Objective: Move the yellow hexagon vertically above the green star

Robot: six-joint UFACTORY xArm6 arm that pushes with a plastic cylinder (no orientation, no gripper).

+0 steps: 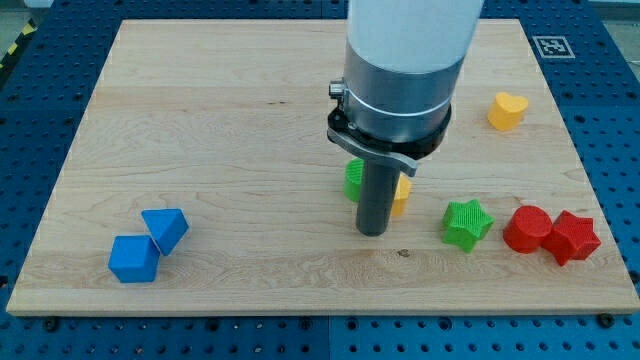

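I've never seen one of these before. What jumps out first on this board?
The big grey arm drops from the view's top, ending in a dark rod whose tip rests mid-board, hiding most of a yellow block and a green block. To its right sits the green star, then two red blocks. Two blue blocks huddle at bottom left.

Wooden board (250, 120) carries scattered coloured blocks.
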